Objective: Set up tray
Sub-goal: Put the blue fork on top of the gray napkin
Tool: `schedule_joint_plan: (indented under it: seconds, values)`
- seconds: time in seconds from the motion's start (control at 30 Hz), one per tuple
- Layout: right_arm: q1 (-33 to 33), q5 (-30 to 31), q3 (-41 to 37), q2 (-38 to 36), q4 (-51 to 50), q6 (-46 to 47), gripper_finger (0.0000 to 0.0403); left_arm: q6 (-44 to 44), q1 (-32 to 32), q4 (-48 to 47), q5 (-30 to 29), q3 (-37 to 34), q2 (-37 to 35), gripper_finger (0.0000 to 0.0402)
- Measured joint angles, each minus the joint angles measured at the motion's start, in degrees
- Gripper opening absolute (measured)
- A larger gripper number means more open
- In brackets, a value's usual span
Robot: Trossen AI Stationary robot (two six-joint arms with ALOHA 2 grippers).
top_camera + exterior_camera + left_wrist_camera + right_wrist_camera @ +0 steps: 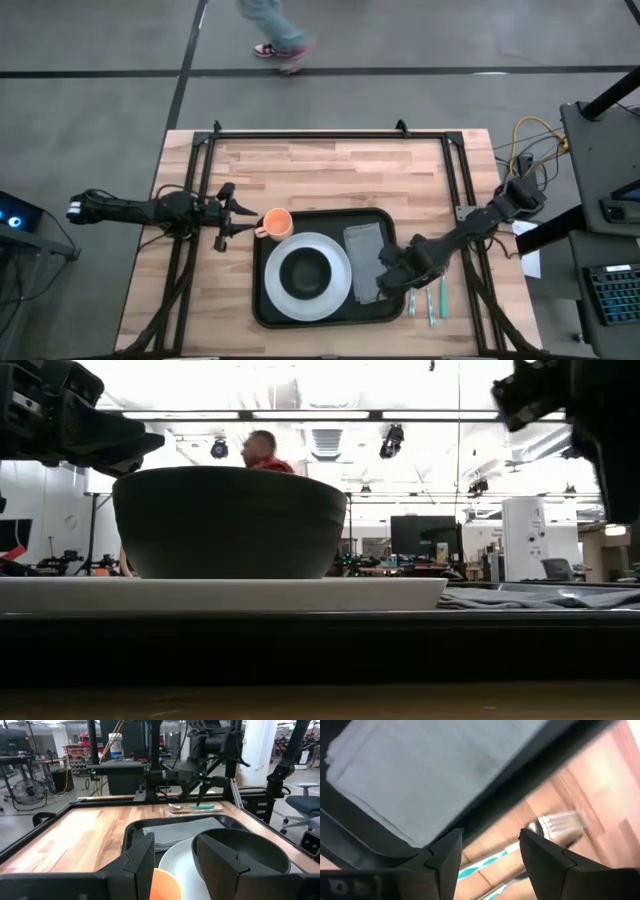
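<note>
The black tray [262,305] lies mid-table. It holds a white plate [340,285] with a dark bowl [305,270] on it, and a folded grey napkin [364,255] right of the plate. An orange cup [277,222] stands at the tray's far left corner. My left gripper [243,217] is level at that corner, open, with the cup [165,885] beyond and below its fingertips [145,855]. My right gripper [392,275] hovers open over the tray's right rim [530,775], between the napkin [430,765] and the teal-handled cutlery [425,300] on the table. My left gripper comes level from the table's left, and the orange cup's rim [172,880] shows past its spread fingers. Neither finger touches the cup. My right gripper touches nothing.
A fork [560,822] and teal-handled pieces [485,862] lie on the bare wood right of the tray. A black frame [300,135] borders the table's far and side edges. Bare wood lies left of and beyond the tray. A person's legs [280,35] pass beyond the table's far edge.
</note>
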Motion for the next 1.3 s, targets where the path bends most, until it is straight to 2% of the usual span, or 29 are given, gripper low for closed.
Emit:
schedule_joint_plan:
  seconds: [0.3, 0.47, 0.6, 0.8, 1.07, 1.2, 1.3]
  values:
    - [3.47, 0.35, -9.26, -9.44, 1.07, 21.77, 0.0187, 0.04, -0.02, 0.01, 0.01, -0.02, 0.02, 0.0130]
    - [4.46, -1.45, -13.52, -12.06, 7.62, 29.70, 0.0187, 0.07, -0.02, 0.00, 0.01, -0.04, 0.02, 0.0130]
    - [4.47, -1.51, -14.76, -11.54, 11.60, 31.03, 0.0187, 0.07, -0.02, 0.00, 0.00, -0.04, 0.02, 0.0130]
    - [4.39, -4.18, -14.51, -8.03, 9.46, 31.68, 0.0187, 0.05, 0.00, -0.46, -0.03, -0.07, 0.02, 0.0130]
    - [4.38, -4.65, -13.38, -4.25, 9.42, 29.68, 0.0187, 0.04, -0.02, -0.44, 0.01, -0.07, 0.02, 0.0130]
    - [4.36, -8.12, -13.80, -2.23, 9.55, 29.87, 0.0187, 0.04, -0.01, -0.44, 0.01, -0.09, 0.02, 0.0130]
    - [4.39, -8.32, -13.95, -1.06, 9.68, 30.10, 0.0187, 0.04, 0.00, -0.45, 0.01, -0.09, 0.02, 0.0130]
